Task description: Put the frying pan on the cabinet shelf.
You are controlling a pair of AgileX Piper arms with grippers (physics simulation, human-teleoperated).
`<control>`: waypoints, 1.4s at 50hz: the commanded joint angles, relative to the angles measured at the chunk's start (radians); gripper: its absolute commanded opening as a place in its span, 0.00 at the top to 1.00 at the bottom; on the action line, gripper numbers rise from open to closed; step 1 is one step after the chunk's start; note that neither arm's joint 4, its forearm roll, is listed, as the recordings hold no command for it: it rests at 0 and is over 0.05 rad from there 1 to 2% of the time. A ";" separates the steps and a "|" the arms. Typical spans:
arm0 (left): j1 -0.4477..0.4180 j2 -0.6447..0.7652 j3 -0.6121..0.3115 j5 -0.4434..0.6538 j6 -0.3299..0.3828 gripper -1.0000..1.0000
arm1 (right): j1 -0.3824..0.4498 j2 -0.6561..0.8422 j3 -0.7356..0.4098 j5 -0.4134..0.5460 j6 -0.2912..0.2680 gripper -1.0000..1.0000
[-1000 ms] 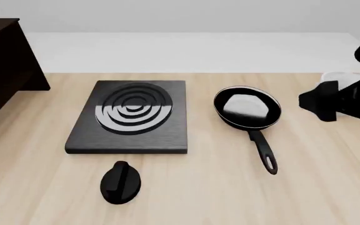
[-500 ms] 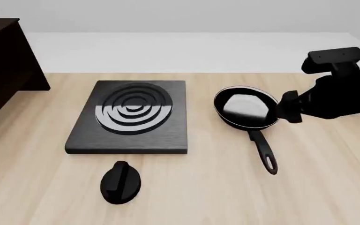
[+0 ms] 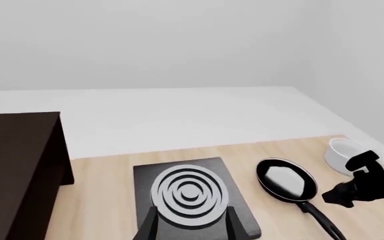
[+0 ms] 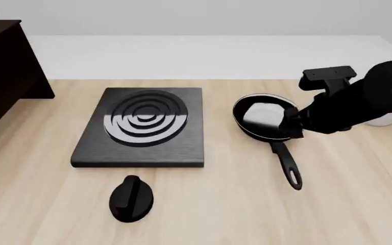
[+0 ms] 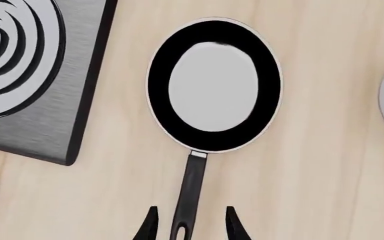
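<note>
The frying pan lies on the light tabletop, right of the burner plate, its long handle pointing toward me. In the right wrist view the pan is seen from above. My right gripper is open, its fingers on either side of the handle's loop end; I cannot tell how high above it. In the front view the right arm covers the pan's right edge. The dark brown cabinet stands at the far left. My left gripper is open and empty, out of the front view.
A square black burner plate with rings sits mid-table. A small black oval knob lies in front of it. A white bowl stands at the right, behind the right arm. The cabinet's flat top shows in the left wrist view.
My right arm has swung in from the right edge to the left and now hangs over the pan's right side. The pan has not moved.
</note>
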 commanded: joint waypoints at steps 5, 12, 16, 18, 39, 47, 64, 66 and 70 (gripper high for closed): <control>-0.015 0.004 0.005 -0.002 0.006 0.00 | 0.007 0.077 0.024 -0.055 0.022 0.00; -0.013 0.002 0.002 0.003 0.007 0.00 | 0.024 0.103 0.066 -0.102 0.046 0.00; -0.004 0.006 0.019 -0.006 0.032 0.00 | 0.028 0.115 0.099 -0.120 0.041 0.00; -0.013 -0.001 0.026 -0.009 0.008 0.00 | 0.031 0.118 0.112 -0.129 0.053 0.00; -0.025 0.014 0.031 -0.021 0.012 0.00 | 0.009 0.166 0.174 -0.204 0.051 0.00; -0.016 0.013 0.033 -0.025 0.010 0.00 | 0.024 0.197 0.184 -0.229 0.062 0.00; -0.021 0.021 0.038 -0.031 0.010 0.00 | 0.057 0.221 0.204 -0.261 0.094 0.00; -0.023 0.019 0.044 -0.034 0.012 0.00 | 0.058 0.223 0.205 -0.264 0.095 0.00; -0.025 0.016 0.055 -0.040 0.014 0.00 | 0.039 0.205 0.201 -0.260 0.097 0.00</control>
